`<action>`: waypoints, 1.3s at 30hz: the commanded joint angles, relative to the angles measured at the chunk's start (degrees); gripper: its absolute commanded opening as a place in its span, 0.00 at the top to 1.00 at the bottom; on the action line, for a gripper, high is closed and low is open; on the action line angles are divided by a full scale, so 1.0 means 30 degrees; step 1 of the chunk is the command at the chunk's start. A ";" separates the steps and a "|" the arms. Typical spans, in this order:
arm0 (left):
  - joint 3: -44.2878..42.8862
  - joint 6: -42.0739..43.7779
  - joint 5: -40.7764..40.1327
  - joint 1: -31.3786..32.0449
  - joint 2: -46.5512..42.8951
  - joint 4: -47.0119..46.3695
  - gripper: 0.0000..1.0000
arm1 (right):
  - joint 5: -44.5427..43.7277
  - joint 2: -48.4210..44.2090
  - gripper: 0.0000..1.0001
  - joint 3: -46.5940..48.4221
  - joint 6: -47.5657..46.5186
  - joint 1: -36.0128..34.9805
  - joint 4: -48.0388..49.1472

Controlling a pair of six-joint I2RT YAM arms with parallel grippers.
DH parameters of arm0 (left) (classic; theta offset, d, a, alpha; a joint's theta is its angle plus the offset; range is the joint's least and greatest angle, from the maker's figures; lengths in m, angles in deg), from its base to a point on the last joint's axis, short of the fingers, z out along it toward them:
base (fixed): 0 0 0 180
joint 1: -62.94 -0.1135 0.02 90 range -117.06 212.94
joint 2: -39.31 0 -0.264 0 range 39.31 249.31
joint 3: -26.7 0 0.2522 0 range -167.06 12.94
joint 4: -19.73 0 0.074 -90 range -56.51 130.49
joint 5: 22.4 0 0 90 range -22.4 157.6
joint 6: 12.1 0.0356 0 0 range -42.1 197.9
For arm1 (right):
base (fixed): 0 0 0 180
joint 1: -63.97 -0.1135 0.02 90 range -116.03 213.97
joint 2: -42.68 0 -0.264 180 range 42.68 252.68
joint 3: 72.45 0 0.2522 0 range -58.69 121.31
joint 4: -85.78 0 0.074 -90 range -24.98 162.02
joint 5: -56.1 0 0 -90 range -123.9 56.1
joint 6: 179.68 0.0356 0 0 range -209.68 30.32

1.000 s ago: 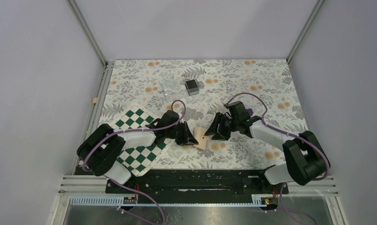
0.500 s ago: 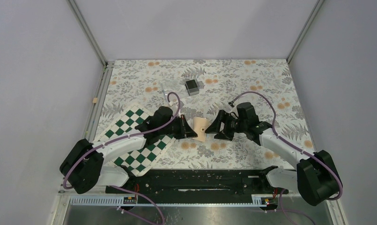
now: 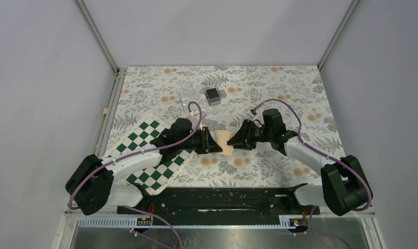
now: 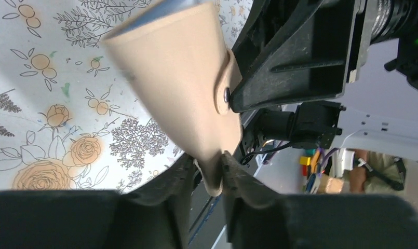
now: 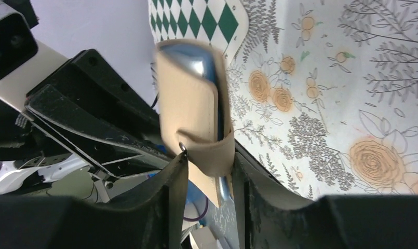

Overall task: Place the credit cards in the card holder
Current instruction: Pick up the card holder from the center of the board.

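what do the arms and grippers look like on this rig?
The left arm and right arm match: white link shells, bulky black joint housings, a lilac cable along each. The left gripper and right gripper are all black, with tapered wedge fingers.

surface: floral table (image 3: 300, 83) | on it: chequered board (image 3: 142, 134), dark box (image 3: 213, 96)

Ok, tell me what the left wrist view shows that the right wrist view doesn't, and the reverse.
Only the left wrist view: the left gripper pinching the card holder by one edge, and coloured clutter off the table. Only the right wrist view: the right gripper closed round the holder's clasp end, the light blue lining, and the chequered board. Both: the tan holder held over the floral tablecloth, with the opposite arm behind it and no credit cards in sight.
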 commanded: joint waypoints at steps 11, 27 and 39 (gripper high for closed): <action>0.0427 0.0231 -0.0701 0.0168 -0.1567 -0.1454 0.21 | 0.3612 -0.0298 0.98 -0.0582 0.3538 -0.0085 0.7248; 0.5403 -0.4361 0.1069 -0.2918 -0.5473 -0.9832 0.02 | 0.2877 -0.3525 1.00 -0.1338 0.2605 0.0127 0.7488; 0.5309 -0.9069 0.4032 -0.2549 -0.0389 -2.0471 0.33 | 0.2630 -0.3934 1.00 -0.1959 0.4299 0.0108 0.9529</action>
